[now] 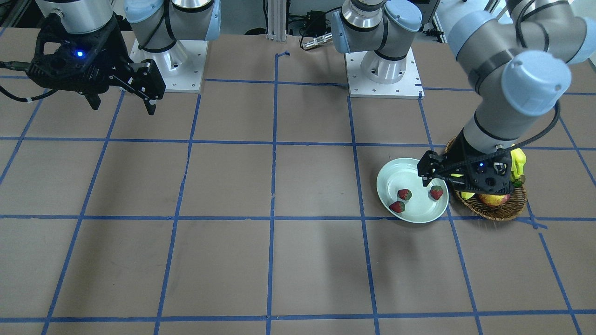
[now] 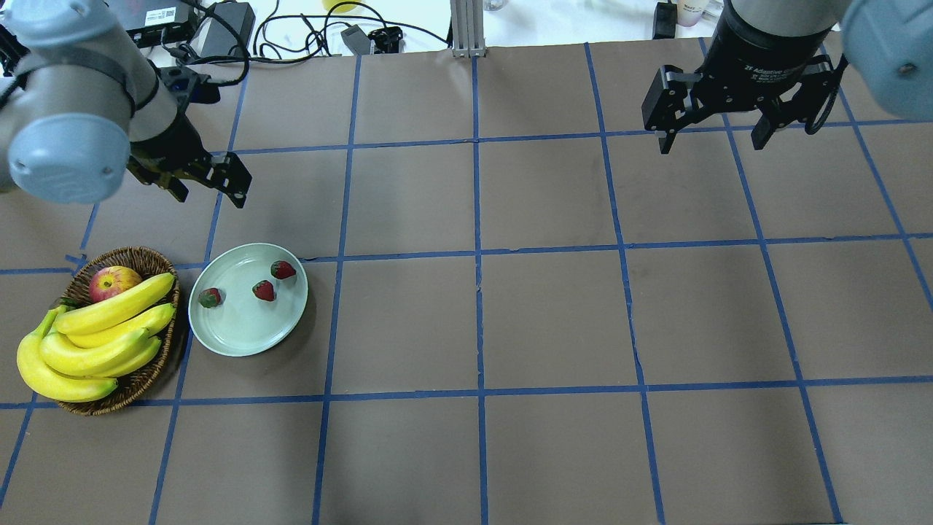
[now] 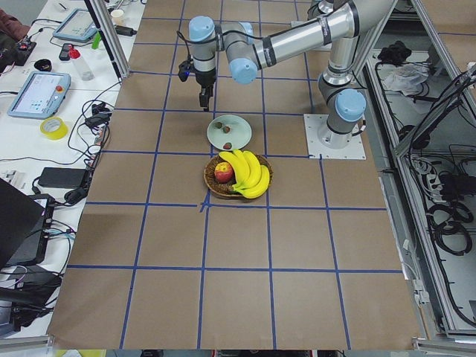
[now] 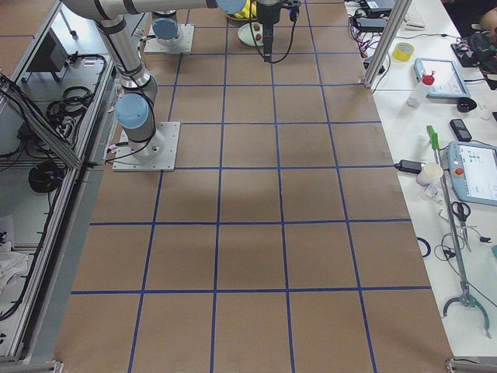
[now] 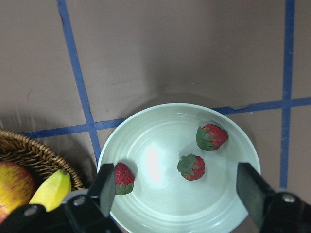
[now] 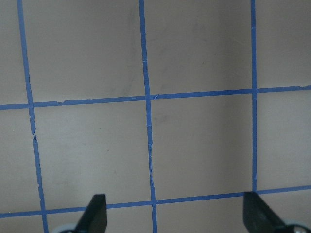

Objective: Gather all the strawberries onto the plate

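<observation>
Three strawberries lie inside the pale mint-green plate. In the left wrist view the berries lie apart on the plate. They also show in the front view. My left gripper hovers above the plate, open and empty. My right gripper is open and empty, high over bare table far from the plate.
A brown wicker basket stands right beside the plate, holding a bunch of bananas and a red-yellow apple. Blue tape lines grid the brown table. Cables and devices lie beyond the table's far edge.
</observation>
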Tool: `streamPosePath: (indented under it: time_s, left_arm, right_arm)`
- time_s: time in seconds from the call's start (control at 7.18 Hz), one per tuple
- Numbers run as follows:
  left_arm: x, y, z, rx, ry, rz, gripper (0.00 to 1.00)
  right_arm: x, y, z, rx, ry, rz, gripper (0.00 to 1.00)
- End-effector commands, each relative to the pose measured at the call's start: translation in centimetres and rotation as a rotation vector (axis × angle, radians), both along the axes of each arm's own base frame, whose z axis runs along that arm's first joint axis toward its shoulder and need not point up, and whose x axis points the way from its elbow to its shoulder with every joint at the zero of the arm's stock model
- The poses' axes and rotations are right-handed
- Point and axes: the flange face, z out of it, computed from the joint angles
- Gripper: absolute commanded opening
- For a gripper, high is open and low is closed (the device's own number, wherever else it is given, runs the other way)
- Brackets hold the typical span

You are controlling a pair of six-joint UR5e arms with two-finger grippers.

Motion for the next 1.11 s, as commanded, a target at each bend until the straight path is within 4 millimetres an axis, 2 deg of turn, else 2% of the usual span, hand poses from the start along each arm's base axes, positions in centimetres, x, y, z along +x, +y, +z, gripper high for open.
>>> streamPosePath:
  time_s: [0.0,0.14,0.42,0.56,0.84,0.97]
  left_arm:
    - [-4.5,2.5,8.7,-0.043,-0.045,-0.08,0.9]
    - [-5.5,4.1,11.1,-0.088,-0.035,-0.092,0.9]
    - [-7.9,7.8,14.3,-0.11,0.036,-0.106,0.9]
    - [-9.4,8.7,14.8,-0.115,0.035,-0.132,0.9]
    - [-14.7,10.3,15.9,-0.146,0.056,-0.113,0.9]
    - [-15.2,9.6,15.0,-0.135,0.061,-0.122,0.9]
  right_arm:
    - [0.0,-0.1,-0.2,0.003,-0.001,0.004,1.0]
    - [0.8,-0.2,-0.3,0.001,-0.074,0.004,1.0]
    - [0.7,-0.3,0.0,-0.016,-0.066,0.003,1.0]
    - [0.7,-0.3,0.0,-0.016,-0.065,0.001,1.0]
    - [0.7,-0.4,-0.1,-0.014,-0.066,0.004,1.0]
    - [0.6,-0.4,-0.1,-0.014,-0.065,0.004,1.0]
